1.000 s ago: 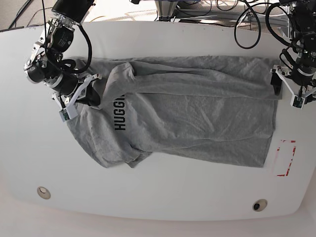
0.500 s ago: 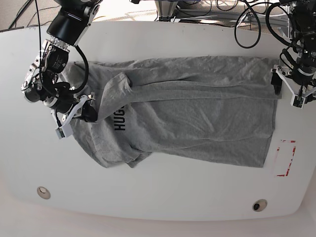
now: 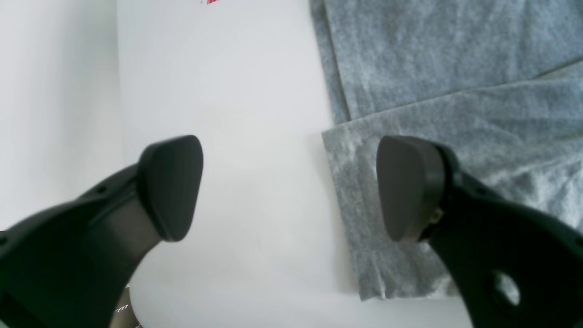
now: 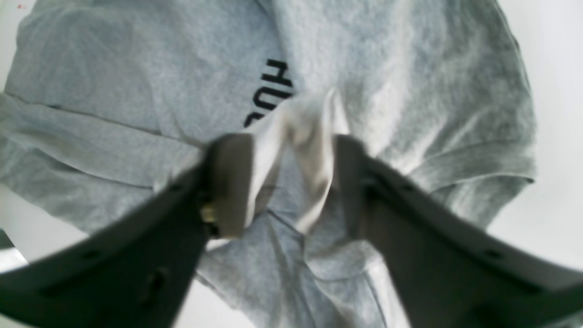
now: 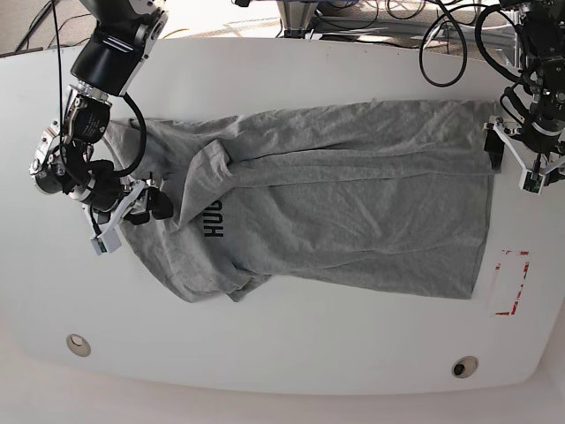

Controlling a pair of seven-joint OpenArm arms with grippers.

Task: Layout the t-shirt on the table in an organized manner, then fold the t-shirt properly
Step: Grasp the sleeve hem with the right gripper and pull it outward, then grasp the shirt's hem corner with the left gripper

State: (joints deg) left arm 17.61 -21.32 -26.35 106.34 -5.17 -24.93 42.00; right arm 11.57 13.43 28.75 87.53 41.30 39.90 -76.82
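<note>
The heather-grey cotton t-shirt (image 5: 335, 199) lies lengthwise across the large white table (image 5: 282, 353), its collar end being let go by the right hand (image 4: 291, 177) and its hem corner just beside the spread, empty left hand (image 3: 289, 187).
</note>
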